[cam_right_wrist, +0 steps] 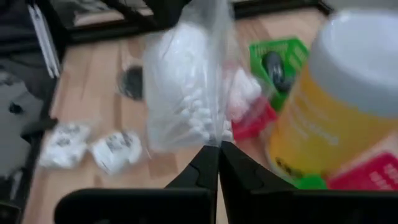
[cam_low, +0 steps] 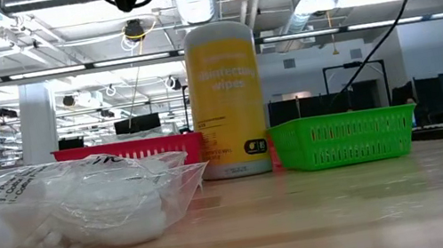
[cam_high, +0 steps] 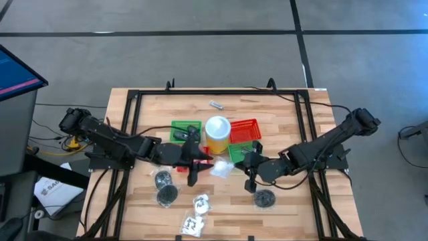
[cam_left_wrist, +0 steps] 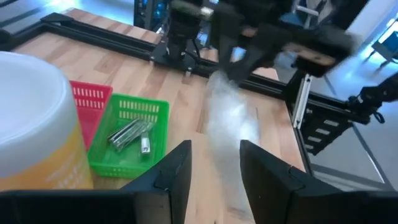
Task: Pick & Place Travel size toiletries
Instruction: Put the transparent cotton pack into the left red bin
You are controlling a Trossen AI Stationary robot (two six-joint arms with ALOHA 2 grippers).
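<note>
Canister (cam_low: 227, 98) label: "Disinfecting wipes"

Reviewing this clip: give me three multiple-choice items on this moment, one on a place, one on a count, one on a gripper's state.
1. Where do the silvery metal pieces lie?
A. In a green basket
B. In a red basket
C. On the bare table

2. How many mesh baskets stand on the table in the high view?
A. One
B. Two
C. Four

3. How is the right gripper?
A. Wide open over a basket
B. Shut on a clear bag of white pieces
C. Shut on the yellow canister

Answers:
1 A: the left wrist view shows the silvery metal pieces inside the green basket.
2 C: two green ones and two red ones.
3 B: the right gripper pinches the clear bag by its edge.
</note>
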